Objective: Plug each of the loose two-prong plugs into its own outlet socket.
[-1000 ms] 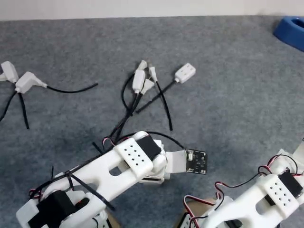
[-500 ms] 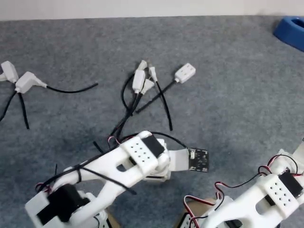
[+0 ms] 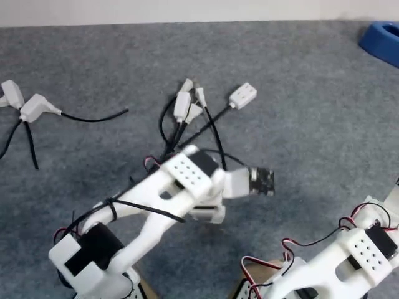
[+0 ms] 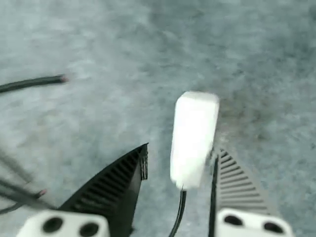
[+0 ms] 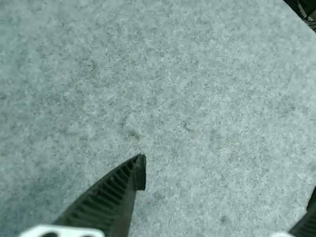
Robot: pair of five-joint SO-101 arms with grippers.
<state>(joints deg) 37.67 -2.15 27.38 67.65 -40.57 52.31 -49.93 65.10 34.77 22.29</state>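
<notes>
A white socket block [image 4: 194, 138] on a black cable lies on the grey carpet. It sits between the spread fingers of my left gripper [image 4: 180, 150], close to one finger [image 4: 232, 173], and nothing is gripped. From above, this block [image 3: 243, 94] is hidden under the left gripper. A bunch of white plugs [image 3: 184, 103] on black cables lies well beyond it. Two more white plugs [image 3: 34, 107] lie far to the left. My right gripper [image 5: 227, 182] hangs open over bare carpet.
A blue container [image 3: 381, 38] sits at the far right corner. The right arm [image 3: 352, 249] stays low at the near right edge. Loose black cable ends [image 4: 49, 80] trail across the carpet near the left gripper.
The left arm has swung forward, away from the near edge and toward the socket block and the bunch of plugs. The right arm has not moved.
</notes>
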